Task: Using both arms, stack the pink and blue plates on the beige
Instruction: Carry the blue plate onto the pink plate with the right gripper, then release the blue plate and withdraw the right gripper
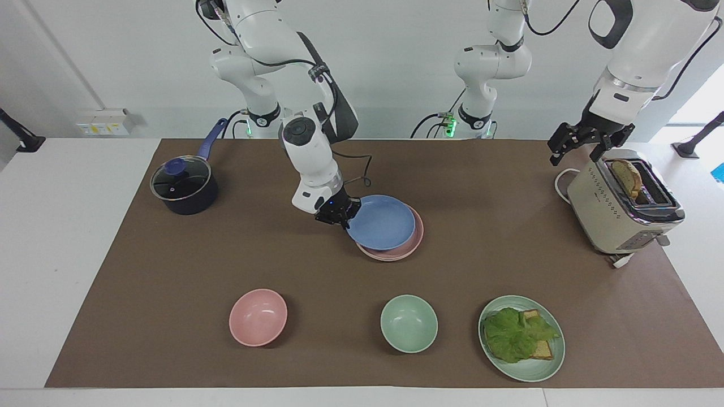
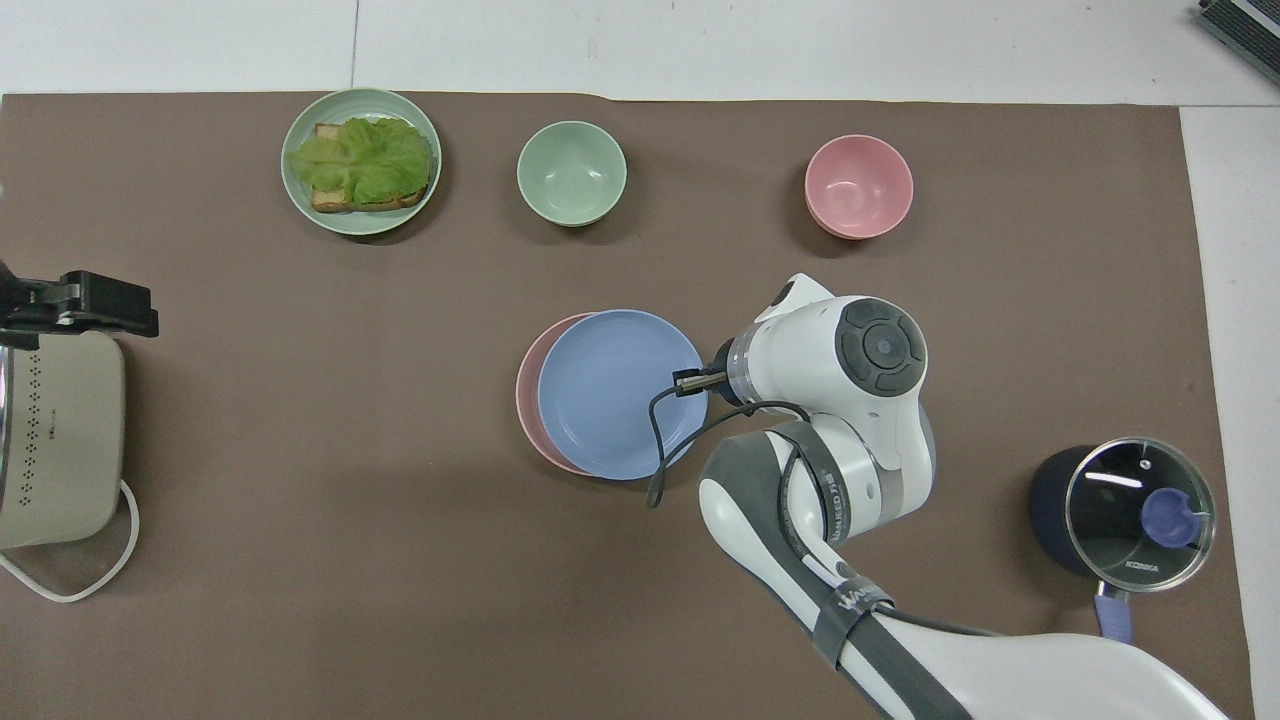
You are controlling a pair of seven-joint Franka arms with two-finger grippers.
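Bare mat (image 1: 498, 226) surrounds the stacked plates (image 1: 390, 232); the right arm (image 1: 314, 164) blocks the saucepan (image 1: 184, 186) side.

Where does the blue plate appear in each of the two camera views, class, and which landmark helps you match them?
Facing view: the blue plate is at the centre, over the pink plate, held at its rim by the right gripper.
Overhead view: the blue plate is at the centre, covering most of the pink plate.
Shared landmark: the green bowl, farther from the robots.
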